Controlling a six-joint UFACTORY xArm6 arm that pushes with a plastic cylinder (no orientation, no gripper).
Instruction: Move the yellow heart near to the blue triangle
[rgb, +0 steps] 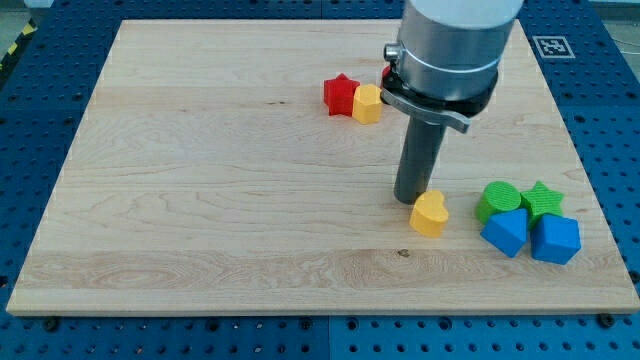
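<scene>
The yellow heart (429, 214) lies on the wooden board (200, 180) at the lower right. My tip (409, 200) rests just at the heart's upper left, touching or nearly touching it. A blue block (505, 231), which looks like the triangle, lies to the heart's right, a short gap away. A second blue block (555, 240) sits right beside it, further right.
A green round block (497, 199) and a green star (543, 200) sit just above the blue blocks. A red star (341, 95) and a yellow block (367, 103) touch each other near the top middle. The arm's grey body (445, 50) hides a red piece behind it.
</scene>
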